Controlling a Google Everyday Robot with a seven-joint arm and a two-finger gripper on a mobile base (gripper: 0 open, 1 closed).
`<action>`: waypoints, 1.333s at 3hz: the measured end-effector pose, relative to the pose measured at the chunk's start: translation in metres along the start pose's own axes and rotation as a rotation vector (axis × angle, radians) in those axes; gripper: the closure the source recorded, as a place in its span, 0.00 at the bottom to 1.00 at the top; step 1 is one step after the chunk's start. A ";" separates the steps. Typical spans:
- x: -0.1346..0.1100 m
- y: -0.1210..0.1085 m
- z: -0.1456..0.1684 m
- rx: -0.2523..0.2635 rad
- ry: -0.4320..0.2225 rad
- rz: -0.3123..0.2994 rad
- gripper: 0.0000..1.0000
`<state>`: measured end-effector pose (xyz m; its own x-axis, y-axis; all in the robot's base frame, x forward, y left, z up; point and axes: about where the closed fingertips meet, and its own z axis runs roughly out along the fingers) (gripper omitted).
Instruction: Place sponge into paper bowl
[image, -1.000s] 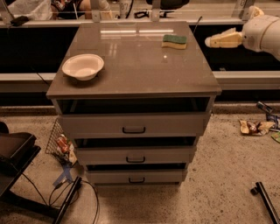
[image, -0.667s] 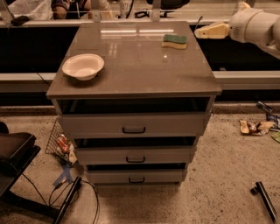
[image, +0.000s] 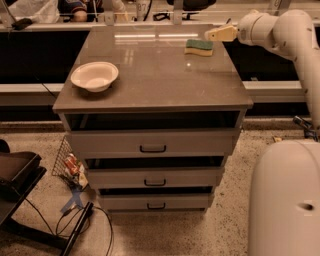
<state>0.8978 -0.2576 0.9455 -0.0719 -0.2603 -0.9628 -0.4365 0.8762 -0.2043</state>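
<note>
The sponge (image: 199, 47), dark green on top with a pale yellow layer below, lies flat near the far right corner of the grey cabinet top (image: 155, 80). The white paper bowl (image: 94, 76) sits upright and empty near the left edge of the same top. My gripper (image: 216, 35) is at the far right, above the back right edge of the top, just right of and slightly behind the sponge, not touching it. It points left toward the sponge.
The cabinet has three drawers with dark handles (image: 152, 148). My white arm (image: 295, 35) reaches in from the right and my base (image: 285, 200) fills the lower right. Cables and a wire basket with litter (image: 70, 165) lie on the floor at left.
My gripper has moved left and slightly down, from out beyond the right side of the cabinet to just beside the sponge. The sponge and bowl have not moved.
</note>
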 end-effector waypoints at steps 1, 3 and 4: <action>0.028 0.012 0.046 -0.041 -0.009 0.068 0.00; 0.061 0.032 0.076 -0.104 -0.018 0.074 0.00; 0.072 0.046 0.080 -0.156 -0.015 0.082 0.00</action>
<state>0.9447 -0.2034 0.8527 -0.1005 -0.1831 -0.9779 -0.5640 0.8202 -0.0956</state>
